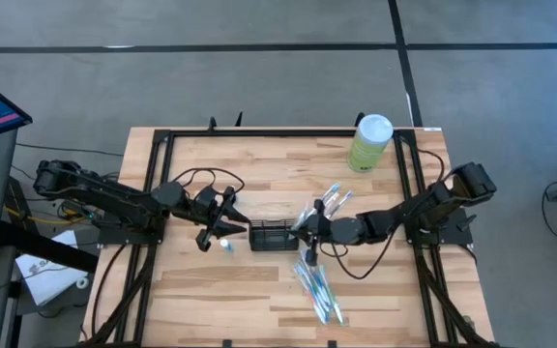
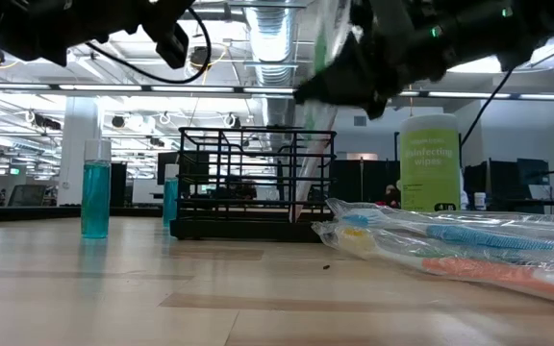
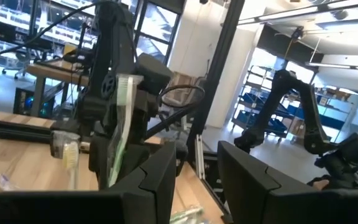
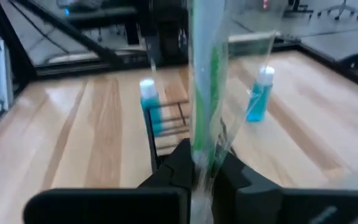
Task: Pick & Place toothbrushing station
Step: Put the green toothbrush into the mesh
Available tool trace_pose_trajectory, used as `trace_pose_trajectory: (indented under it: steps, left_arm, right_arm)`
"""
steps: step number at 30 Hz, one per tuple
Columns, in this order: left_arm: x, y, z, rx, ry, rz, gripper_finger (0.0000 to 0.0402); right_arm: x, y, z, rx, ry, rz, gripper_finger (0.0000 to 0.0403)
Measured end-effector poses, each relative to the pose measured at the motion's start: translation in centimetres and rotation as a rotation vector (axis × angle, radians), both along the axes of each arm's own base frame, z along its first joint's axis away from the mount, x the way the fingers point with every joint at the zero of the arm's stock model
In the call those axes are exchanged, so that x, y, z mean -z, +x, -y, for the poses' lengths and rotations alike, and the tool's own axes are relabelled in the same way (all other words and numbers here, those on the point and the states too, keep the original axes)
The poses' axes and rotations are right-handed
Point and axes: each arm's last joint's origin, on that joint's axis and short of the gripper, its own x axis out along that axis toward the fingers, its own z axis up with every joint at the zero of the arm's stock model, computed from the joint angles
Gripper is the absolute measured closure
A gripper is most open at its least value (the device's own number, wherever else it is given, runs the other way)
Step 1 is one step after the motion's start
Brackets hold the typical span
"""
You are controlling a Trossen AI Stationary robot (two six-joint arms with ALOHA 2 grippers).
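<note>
Wrapped toothbrushes, loose: nearest the low camera, a heap of clear-wrapped toothbrushes (image 2: 450, 245) lies on the wooden surface (image 1: 220, 290); I can make out at least three, with blue, teal and orange handles, but the exact count is unclear. From above they lie just in front of the right gripper.
Wrapped toothbrush, held: one, green-handled in a clear sleeve (image 4: 205, 81), standing upright between the right arm's jaws.
Right gripper (image 1: 309, 228): at mid-surface, just beside the right end of the holder; jaws closed tight on the green wrapped toothbrush.
Toothbrushing station (image 1: 273, 235): one low black wire holder with compartments, standing at the centre of the surface between the two grippers.
Left gripper (image 1: 228, 224): raised just beside the holder's left end; jaws spread apart, holding nothing.
Blue bottles: two small clear bottles of blue liquid, one (image 2: 95, 188) standing well apart to the holder's side, the other (image 2: 170, 199) close behind its end.
Wipes canister (image 1: 369, 142): one, pale green with a white lid, upright near the far right corner of the surface.
</note>
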Motion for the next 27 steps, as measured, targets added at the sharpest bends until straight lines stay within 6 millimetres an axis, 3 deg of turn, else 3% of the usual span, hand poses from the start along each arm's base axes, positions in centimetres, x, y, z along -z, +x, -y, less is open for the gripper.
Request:
trace_pose_trajectory:
  steps: [10, 27]
  left_arm:
    - [0.3, -0.1, 0.0, -0.014, -0.002, -0.008, 0.0289]
    - [0.3, -0.1, -0.1, -0.015, -0.002, -0.009, 0.0289]
  right_arm:
    - [1.4, 0.3, 0.1, 0.002, -0.009, -0.041, 0.0377]
    - [1.5, 0.4, 0.0, -0.02, -0.003, -0.042, 0.03]
